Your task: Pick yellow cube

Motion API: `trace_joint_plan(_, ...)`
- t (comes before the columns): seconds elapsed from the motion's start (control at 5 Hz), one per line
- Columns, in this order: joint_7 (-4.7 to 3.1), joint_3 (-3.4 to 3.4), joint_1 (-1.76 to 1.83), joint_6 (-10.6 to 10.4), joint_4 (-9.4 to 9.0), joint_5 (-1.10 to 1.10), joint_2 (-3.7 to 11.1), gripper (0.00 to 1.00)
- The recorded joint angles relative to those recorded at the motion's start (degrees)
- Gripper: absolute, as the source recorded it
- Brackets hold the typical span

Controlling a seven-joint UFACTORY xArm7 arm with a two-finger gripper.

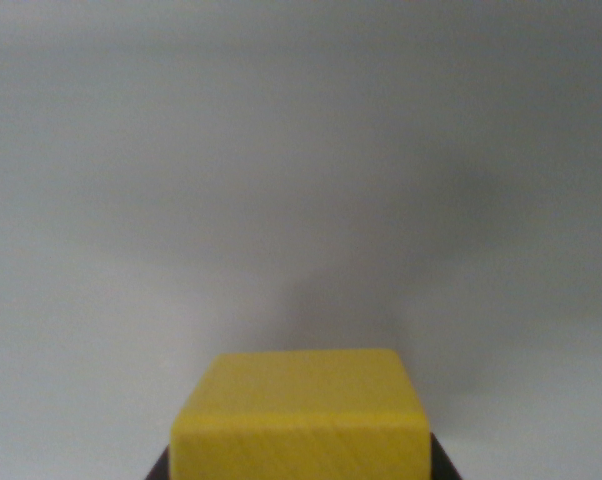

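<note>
**Inspector:** Start with the largest item. What fills the wrist view?

**Assistant:** A plain pale grey worktop (301,150), blurred, running from the near edge to the far edge. A soft dark shadow lies on it just beyond the block, spreading up and toward the wrist view's right.

**Inspector:** The task item?

**Assistant:** The yellow cube (301,415) sits at the bottom centre of the view, closest to the camera. Its top face and its near face both show; faint wood grain is visible on the near face. The lower part is cut off by the bottom edge.

**Inspector:** The claw?

**Assistant:** Only two small dark corners show, one at each lower side of the cube, touching its edges. I take them as parts of the claw (301,470). They flank the cube left and right.

**Inspector:** Spread, pressed together, or pinching?

**Assistant:** I cannot tell. Too little of it shows to judge. Whether the cube rests on the worktop or is lifted is also unclear.
</note>
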Motion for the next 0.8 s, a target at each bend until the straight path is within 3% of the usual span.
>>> trace_joint_plan(0.6, 0.09, -0.01, 0.0, 1.8, 1.23, -0.04, -0.58, 1.0)
trace_joint_plan(0.8, 0.18, -0.02, -0.01, 3.8, 2.61, -0.08, -1.23, 1.0)
